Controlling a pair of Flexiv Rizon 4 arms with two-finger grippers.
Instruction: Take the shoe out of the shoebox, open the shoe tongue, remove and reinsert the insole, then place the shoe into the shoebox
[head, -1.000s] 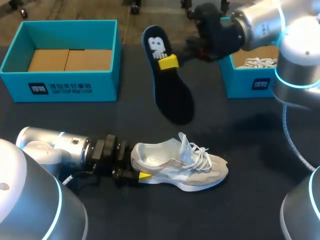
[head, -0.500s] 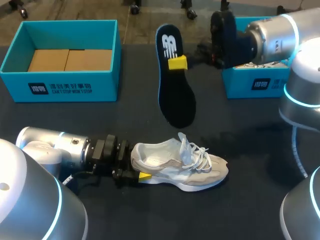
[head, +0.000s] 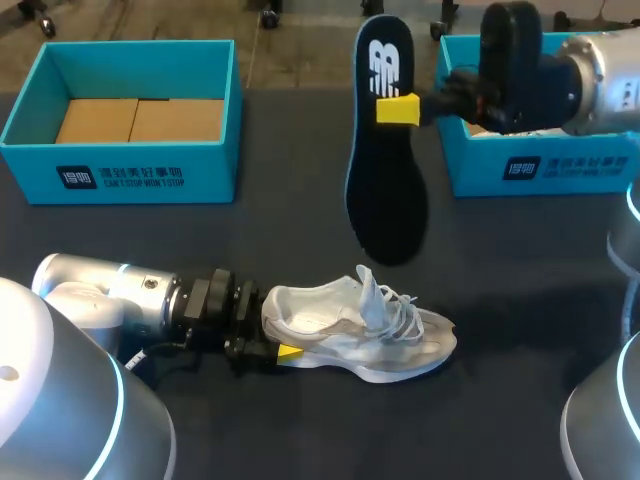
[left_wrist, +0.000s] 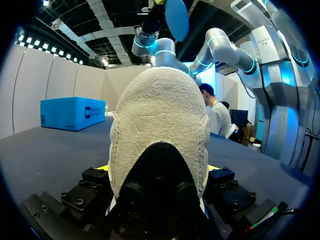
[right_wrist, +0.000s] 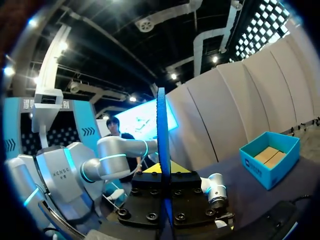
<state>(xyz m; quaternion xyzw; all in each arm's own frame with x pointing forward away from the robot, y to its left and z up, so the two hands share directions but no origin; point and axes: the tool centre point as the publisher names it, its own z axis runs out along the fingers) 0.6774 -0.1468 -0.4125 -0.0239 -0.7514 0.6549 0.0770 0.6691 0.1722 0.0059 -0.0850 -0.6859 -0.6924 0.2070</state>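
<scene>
Nearest the robot, the left gripper (head: 278, 340) is closed on the heel of the shoe (head: 365, 322). The shoe lies sole-down on the table (head: 500, 270), with its toe towards the robot's right. Judgement: this clamp steadies the shoe with its opening upward, ready to receive the insole.

Further out, the right gripper (head: 400, 108) pinches the insole (head: 385, 190) near its heel end. It holds the insole in the air, beyond and well apart from the shoe, with the toe end hanging down. That attitude would suit feeding the toe in first. Removal is done; reinsertion is not.

Farthest stand the left shoebox (head: 130, 170), showing a cardboard floor, and the right shoebox (head: 545, 165). The right one holds something white, possibly laces or paper, and is partly hidden by the arm.

The left wrist view shows only the heel filling the gap between the fingers, so the shoe's lie is confirmed from the head view alone. The right wrist view shows the insole edge-on between both fingers, whereas the head view shows one yellow tip only.
</scene>
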